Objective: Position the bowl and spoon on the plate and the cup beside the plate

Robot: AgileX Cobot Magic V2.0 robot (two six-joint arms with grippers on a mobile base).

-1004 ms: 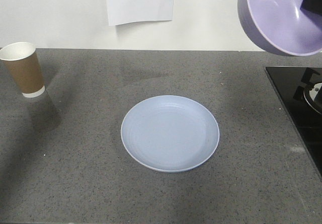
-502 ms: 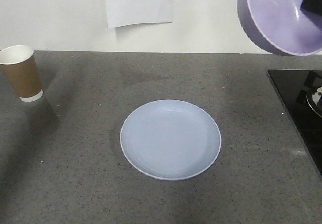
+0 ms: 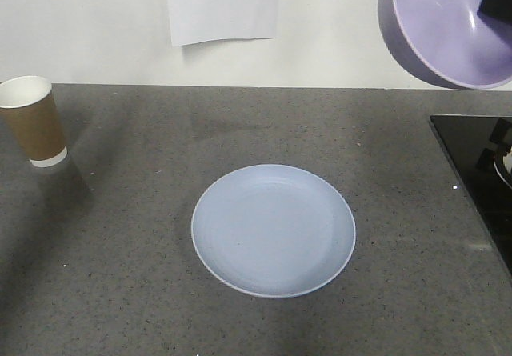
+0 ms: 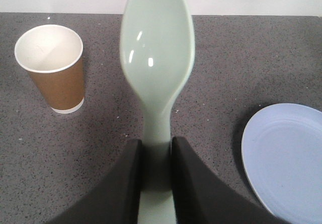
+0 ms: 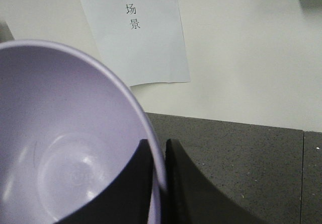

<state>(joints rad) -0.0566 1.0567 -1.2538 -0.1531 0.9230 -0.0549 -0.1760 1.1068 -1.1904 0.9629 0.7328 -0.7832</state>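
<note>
The pale blue plate (image 3: 273,230) lies in the middle of the grey counter; its left part shows in the left wrist view (image 4: 287,161). The brown paper cup (image 3: 33,122) stands upright at the far left, also seen as the cup (image 4: 54,68). My left gripper (image 4: 156,156) is shut on the handle of the mint-green spoon (image 4: 157,58), held above the counter between cup and plate. The lavender bowl (image 3: 448,24) hangs tilted high at the top right. My right gripper (image 5: 160,156) is shut on the bowl's rim (image 5: 146,133), one finger inside the bowl (image 5: 60,148).
A black cooktop (image 3: 480,172) fills the counter's right edge. A white paper sheet (image 3: 222,6) hangs on the back wall, with printed characters showing on the sheet (image 5: 136,32). Bare grey counter (image 3: 136,236) surrounds the plate.
The front view has shifted: plate, cup and counter edge sit slightly lower in the frame than a second ago. The bowl keeps its place at the top right.
</note>
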